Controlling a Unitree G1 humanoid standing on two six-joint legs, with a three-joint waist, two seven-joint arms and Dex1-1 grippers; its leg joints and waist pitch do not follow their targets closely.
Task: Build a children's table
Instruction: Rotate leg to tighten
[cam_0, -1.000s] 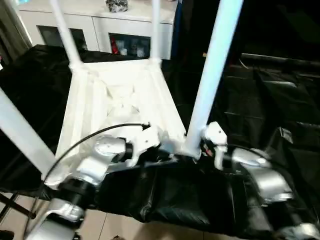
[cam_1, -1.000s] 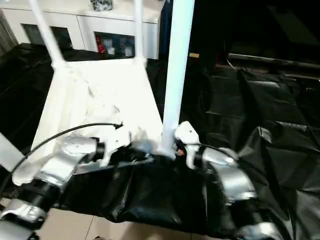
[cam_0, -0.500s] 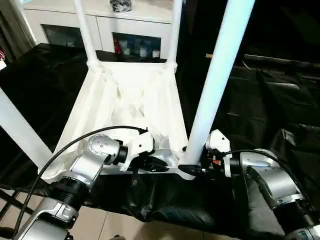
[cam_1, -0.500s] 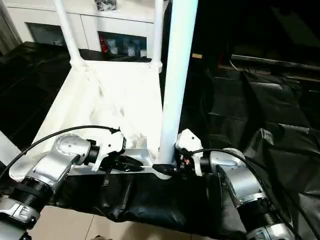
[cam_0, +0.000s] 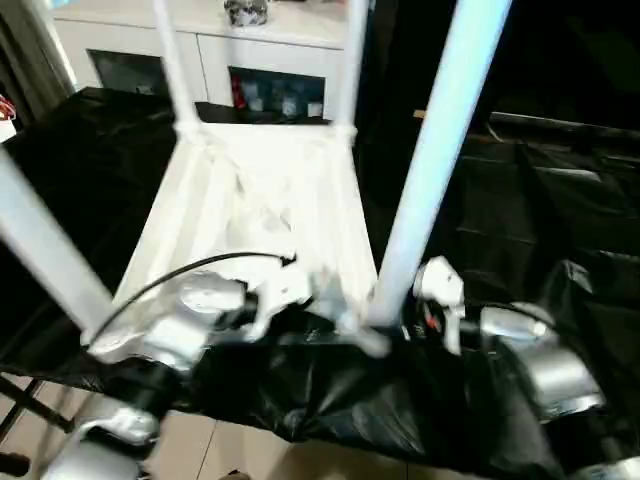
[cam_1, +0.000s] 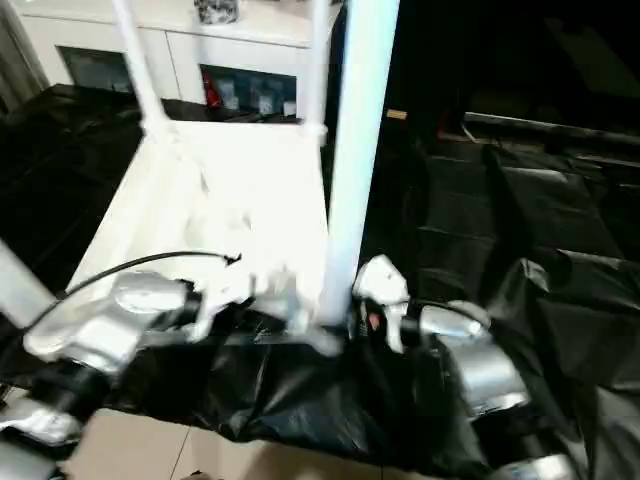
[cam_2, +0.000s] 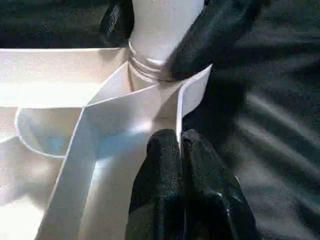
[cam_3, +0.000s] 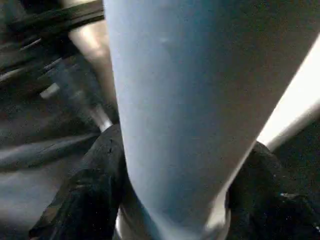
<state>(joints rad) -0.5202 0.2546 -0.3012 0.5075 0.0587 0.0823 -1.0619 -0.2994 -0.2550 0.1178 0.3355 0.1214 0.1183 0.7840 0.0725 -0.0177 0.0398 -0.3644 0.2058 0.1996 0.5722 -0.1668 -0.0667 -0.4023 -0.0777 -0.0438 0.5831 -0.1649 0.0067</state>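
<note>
Looking down through the eye views, we see the children's table (cam_0: 262, 210) upside down on the black-draped surface (cam_0: 560, 200), our right tool (cam_0: 392, 322) now narrowed around the near leg (cam_0: 428, 160). Left wrist view: left tool (cam_2: 181, 150) pinches the tabletop's edge wall shut (just beside that leg's socket). Right wrist view: black fingers (cam_3: 95, 195) hug the leg, so seating it looks underway.

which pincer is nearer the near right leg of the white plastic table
Right. The right pincer straddles the base of that white tubular leg; the left pincer sits shut on the table's thin rim wall beside the socket.
</note>
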